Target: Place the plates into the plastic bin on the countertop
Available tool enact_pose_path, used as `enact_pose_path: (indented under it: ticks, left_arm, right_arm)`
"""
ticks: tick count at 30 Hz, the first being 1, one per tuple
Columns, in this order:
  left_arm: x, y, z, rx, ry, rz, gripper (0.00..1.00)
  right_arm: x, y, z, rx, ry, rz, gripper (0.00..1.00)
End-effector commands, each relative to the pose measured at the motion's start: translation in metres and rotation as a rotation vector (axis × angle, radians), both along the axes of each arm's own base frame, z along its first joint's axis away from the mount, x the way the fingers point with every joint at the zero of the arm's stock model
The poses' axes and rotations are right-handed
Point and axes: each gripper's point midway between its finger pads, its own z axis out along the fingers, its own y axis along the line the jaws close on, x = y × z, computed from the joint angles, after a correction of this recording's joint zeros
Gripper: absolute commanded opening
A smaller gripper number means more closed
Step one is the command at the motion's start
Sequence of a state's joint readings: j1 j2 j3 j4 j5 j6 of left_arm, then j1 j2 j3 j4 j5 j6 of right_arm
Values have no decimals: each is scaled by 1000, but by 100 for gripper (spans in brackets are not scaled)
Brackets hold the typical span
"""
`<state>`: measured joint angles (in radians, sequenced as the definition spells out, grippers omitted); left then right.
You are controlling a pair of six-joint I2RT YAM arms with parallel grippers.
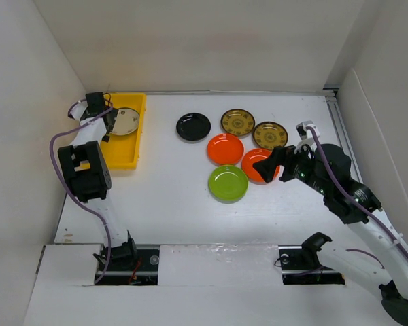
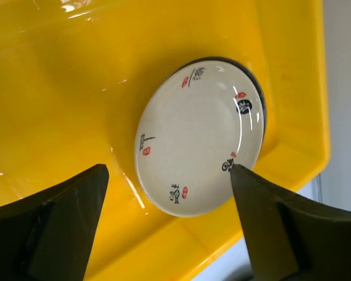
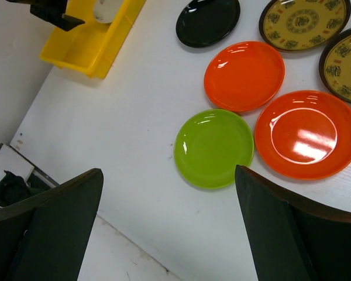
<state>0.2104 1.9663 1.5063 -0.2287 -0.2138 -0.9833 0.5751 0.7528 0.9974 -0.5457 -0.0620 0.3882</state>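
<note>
White walls box in the white countertop [image 1: 170, 204], and the yellow bin [image 1: 126, 156] sits at its far left, hard against the left wall. In the far half of the bin I can see the cream plate [image 1: 125, 122] lying flat. On the left wrist feed it shows small black and red marks round its face, and a dark rim peeks out under its far edge (I can't tell what that belongs to).

The left gripper [image 2: 168, 175] hangs right over this plate with its fingers spread wide, pinching nothing. The plate shows in the gap between them.

The other six plates are grouped close together right of centre, well apart from the bin:

- The black plate [image 1: 193, 126] is farthest left.
- The far olive-gold plate [image 1: 237, 122] and the right olive-gold plate [image 1: 270, 134] sit along the far side.
- The far orange plate [image 1: 225, 149] lies just in front of them.
- The near orange plate [image 1: 253, 163] and the lime green plate [image 1: 228, 183] are nearest me, just beside each other.

The right gripper [image 3: 168, 172] hovers above the near orange plate — fingers wide apart, nothing held. From overhead its dark fingers cover that plate's right edge.
</note>
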Motion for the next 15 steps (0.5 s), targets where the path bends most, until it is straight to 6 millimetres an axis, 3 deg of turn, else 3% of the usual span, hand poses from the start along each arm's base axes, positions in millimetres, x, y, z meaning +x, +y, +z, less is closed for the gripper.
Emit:
enact_pose_path:
  ticks: [1, 2, 3, 4, 5, 6, 9, 10, 11, 12, 13, 14, 15]
  left_arm:
    - [4, 7, 43, 30, -121, -3, 87]
    - [6, 6, 65, 49, -177, -27, 98]
    - [5, 4, 73, 55, -189, -44, 100]
    - [4, 4, 79, 64, -197, -50, 100]
    - [8, -4, 98, 69, -224, -80, 100]
    - [5, -16, 98, 76, -187, -119, 100]
    - [-1, -51, 126, 115, -188, -212, 100]
    - [-2, -88, 132, 117, -198, -306, 100]
    - [-12, -109, 116, 115, -177, -365, 100]
    - [-22, -129, 126, 117, -210, -405, 100]
    - [-29, -168, 125, 119, -232, -490, 100]
    - [-40, -190, 120, 106, -241, -556, 100]
    - [-61, -208, 85, 82, -187, -611, 100]
  right_arm:
    - [2, 2, 20, 37, -59, 13, 100]
    - [3, 3, 17, 32, -52, 13, 100]
    - [3, 3, 17, 32, -52, 13, 100]
    - [2, 5, 17, 34, -50, 22, 100]
    - [2, 5, 17, 41, -45, 19, 100]
    - [2, 5, 17, 41, -45, 19, 100]
    - [4, 3, 21, 43, -55, 5, 100]
    - [5, 1, 21, 40, -57, -9, 100]
    - [8, -3, 19, 29, -53, -34, 100]
    - [9, -5, 24, 33, -65, -46, 100]
    - [8, -7, 28, 32, -67, -55, 100]
    - [10, -9, 28, 29, -69, -68, 100]
    - [7, -11, 33, 28, -68, -68, 100]
